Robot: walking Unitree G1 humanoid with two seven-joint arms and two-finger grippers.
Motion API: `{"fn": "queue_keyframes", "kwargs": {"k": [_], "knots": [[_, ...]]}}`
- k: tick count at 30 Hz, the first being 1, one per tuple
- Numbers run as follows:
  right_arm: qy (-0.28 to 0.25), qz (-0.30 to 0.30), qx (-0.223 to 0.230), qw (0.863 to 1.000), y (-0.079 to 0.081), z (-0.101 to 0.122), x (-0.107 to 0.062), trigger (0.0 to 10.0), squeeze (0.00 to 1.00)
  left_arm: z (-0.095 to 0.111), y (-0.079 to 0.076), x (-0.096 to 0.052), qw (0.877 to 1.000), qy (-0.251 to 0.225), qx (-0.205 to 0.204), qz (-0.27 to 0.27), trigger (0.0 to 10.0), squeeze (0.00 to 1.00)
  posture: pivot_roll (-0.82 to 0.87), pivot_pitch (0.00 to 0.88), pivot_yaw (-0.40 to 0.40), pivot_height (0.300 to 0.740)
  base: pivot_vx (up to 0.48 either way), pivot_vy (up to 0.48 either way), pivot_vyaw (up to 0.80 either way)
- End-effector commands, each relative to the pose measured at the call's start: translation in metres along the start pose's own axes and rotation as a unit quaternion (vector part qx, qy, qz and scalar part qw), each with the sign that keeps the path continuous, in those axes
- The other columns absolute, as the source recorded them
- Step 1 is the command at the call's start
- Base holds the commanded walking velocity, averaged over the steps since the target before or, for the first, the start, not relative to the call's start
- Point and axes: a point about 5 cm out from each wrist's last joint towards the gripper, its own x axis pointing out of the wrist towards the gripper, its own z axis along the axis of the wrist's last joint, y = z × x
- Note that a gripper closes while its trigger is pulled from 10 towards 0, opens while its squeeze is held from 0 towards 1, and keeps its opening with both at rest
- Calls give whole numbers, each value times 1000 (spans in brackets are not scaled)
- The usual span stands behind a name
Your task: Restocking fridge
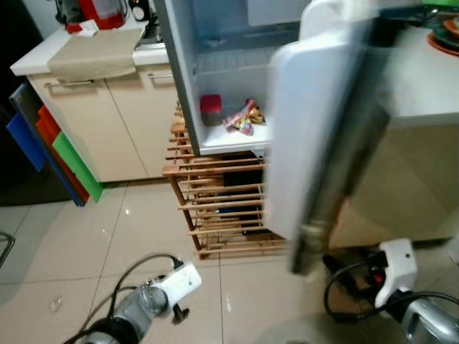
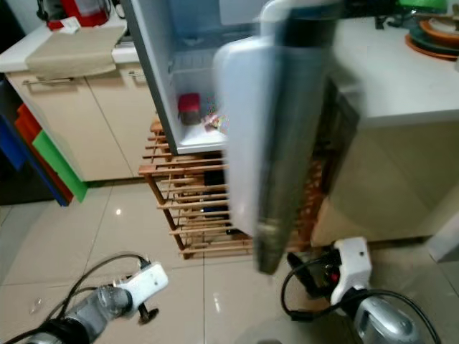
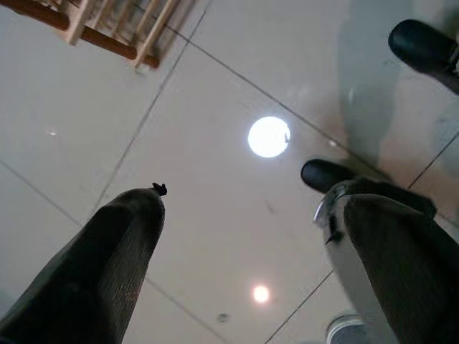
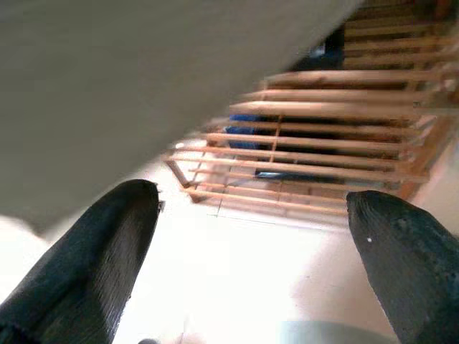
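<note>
The fridge (image 1: 188,86) stands open on top of a wooden slatted rack (image 1: 215,208). Its white door (image 1: 315,129) is blurred and stands out toward me. On the lowest shelf sit a red-lidded jar (image 1: 210,110) and a colourful packet (image 1: 245,117). Both arms hang low over the tiled floor. The left gripper (image 3: 244,204) is open over bare tiles with nothing between its fingers. The right gripper (image 4: 254,204) is open too, pointing at the rack from below the door's edge, and holds nothing.
A cream cabinet with a beige cloth (image 1: 93,50) on its counter stands at the left. Blue, orange and green boards (image 1: 50,143) lean beside it. A white counter (image 1: 423,86) with plates is at the right. A black cable loops above the floor from the right arm.
</note>
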Motion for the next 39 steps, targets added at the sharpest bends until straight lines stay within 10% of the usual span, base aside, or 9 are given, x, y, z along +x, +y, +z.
{"fn": "queue_keyframes", "kwargs": {"k": [1, 5, 10, 11, 12, 19, 30, 34, 39], "knots": [[-23, -105, -10, 994, -27, 12, 3, 10000, 373, 12, 5, 0, 999, -32, -4, 27, 10000, 0, -168, 0, 84, 731, 0, 0, 0], [-70, -235, -39, 969, -47, 34, 5, 10000, 384, 40, 15, -1, 991, -101, -35, 78, 10000, 0, -158, 0, 78, 731, 0, 0, 0], [-131, -278, -60, 950, -33, 56, 8, 10000, 376, 97, 41, -17, 941, -268, -161, 128, 10000, 0, -153, 0, 78, 731, 0, 0, 0], [-143, -270, -68, 950, -26, 58, 10, 10000, 380, 101, 70, -33, 923, -302, -180, 157, 10000, 0, -152, 0, 81, 731, 0, 0, 0], [-162, -259, -79, 949, -14, 61, 16, 10000, 384, 117, 111, -69, 875, -385, -223, 191, 10000, 0, -154, 0, 83, 731, 0, 0, 0], [-180, -266, -66, 945, -4, 58, 22, 10000, 416, 157, 130, -131, 770, -529, -259, 247, 10000, 0, -145, 0, 85, 731, 0, 0, 0], [-187, -285, -70, 937, -5, 57, 20, 10000, 506, 166, 120, -135, 788, -533, -226, 209, 10000, 0, -147, 0, 88, 731, 0, 0, -612], [-184, -294, -60, 936, 1, 53, 24, 10000, 573, 163, 115, -126, 774, -538, -292, 162, 10000, 0, -162, 0, 99, 731, 0, 0, -663], [-200, -273, -62, 939, 17, 61, 33, 10000, 635, 174, 104, -125, 781, -551, -261, 136, 10000, 0, -176, 0, 102, 731, 0, 0, -661]]}}
